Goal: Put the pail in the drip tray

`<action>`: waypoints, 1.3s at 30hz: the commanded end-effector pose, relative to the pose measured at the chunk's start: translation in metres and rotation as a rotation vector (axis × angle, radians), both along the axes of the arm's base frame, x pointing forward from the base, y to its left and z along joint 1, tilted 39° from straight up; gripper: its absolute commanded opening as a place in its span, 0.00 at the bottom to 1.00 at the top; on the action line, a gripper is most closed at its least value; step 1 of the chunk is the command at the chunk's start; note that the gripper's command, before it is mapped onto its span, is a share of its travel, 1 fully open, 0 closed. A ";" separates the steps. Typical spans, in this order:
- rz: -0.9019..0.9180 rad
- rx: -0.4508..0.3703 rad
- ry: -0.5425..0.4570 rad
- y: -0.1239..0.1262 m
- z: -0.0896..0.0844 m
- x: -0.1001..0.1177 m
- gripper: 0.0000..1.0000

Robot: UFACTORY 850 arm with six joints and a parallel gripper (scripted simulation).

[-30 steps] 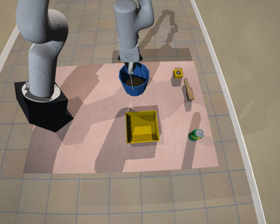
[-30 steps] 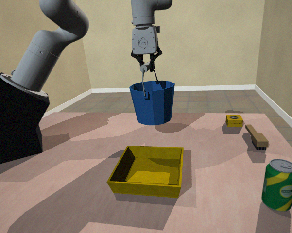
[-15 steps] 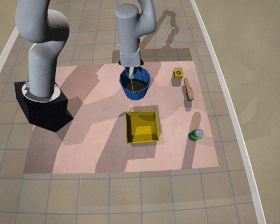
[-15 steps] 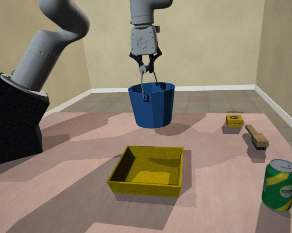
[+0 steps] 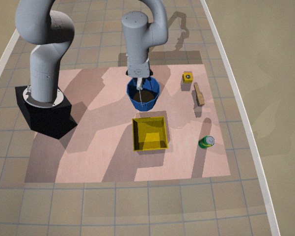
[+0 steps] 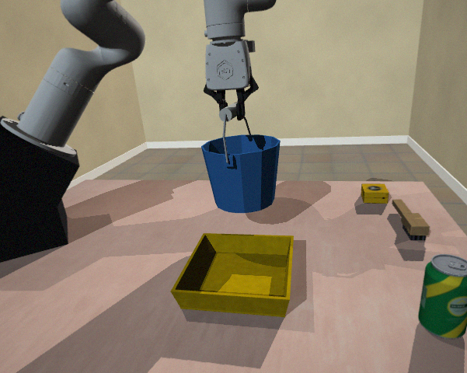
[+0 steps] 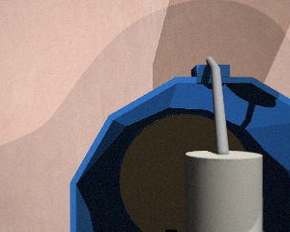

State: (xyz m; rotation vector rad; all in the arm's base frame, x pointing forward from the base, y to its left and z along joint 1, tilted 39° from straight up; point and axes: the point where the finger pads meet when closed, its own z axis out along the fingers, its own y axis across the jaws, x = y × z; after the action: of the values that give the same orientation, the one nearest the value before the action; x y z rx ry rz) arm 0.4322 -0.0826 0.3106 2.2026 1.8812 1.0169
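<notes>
A blue pail [image 5: 143,101] [image 6: 243,176] [image 7: 135,126] with a brown floor hangs upright in the air from its wire handle. My gripper [image 5: 140,82] [image 6: 231,113] is shut on the handle's white grip [image 6: 227,113] [image 7: 223,190]. The pail hangs above the mat, behind the yellow drip tray [image 5: 149,148] [image 6: 233,301], which lies empty in the middle of the pink mat [image 5: 91,164] [image 6: 346,301]. The pail's base is well above the mat and apart from the tray.
A small yellow box [image 5: 187,77] [image 6: 374,193] and a wooden brush [image 5: 198,94] [image 6: 411,221] lie at the right. A green can [image 5: 206,141] [image 6: 447,294] stands at the front right. The arm's black base [image 5: 44,111] [image 6: 20,193] is at the left.
</notes>
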 end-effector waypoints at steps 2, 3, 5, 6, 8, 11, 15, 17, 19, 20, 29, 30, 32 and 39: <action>0.001 0.000 -0.002 -0.011 -0.003 0.002 0.00; 0.001 0.000 -0.002 -0.014 -0.004 0.003 0.00; 0.001 0.000 -0.002 -0.022 -0.007 0.004 0.00; 0.001 0.000 -0.002 -0.025 -0.008 0.004 0.00; 0.001 0.000 -0.002 -0.033 -0.011 0.005 0.00; 0.001 0.000 -0.002 -0.044 -0.015 0.007 0.00; 0.001 0.000 -0.002 -0.058 -0.020 0.009 0.00; 0.001 0.000 -0.002 -0.058 -0.020 0.009 0.00; 0.001 0.000 -0.002 -0.065 -0.023 0.010 0.00; 0.001 0.000 -0.002 -0.069 -0.024 0.010 0.00; 0.001 0.000 -0.002 -0.099 -0.035 0.015 0.00; 0.001 0.000 -0.002 -0.102 -0.036 0.015 0.00; 0.001 0.000 -0.002 -0.108 -0.038 0.016 0.00; 0.001 0.000 -0.002 -0.123 -0.044 0.018 0.00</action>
State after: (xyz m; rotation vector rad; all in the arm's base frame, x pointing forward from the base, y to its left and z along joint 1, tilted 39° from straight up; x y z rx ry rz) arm 0.4489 -0.1974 0.2692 2.2006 1.8830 1.0194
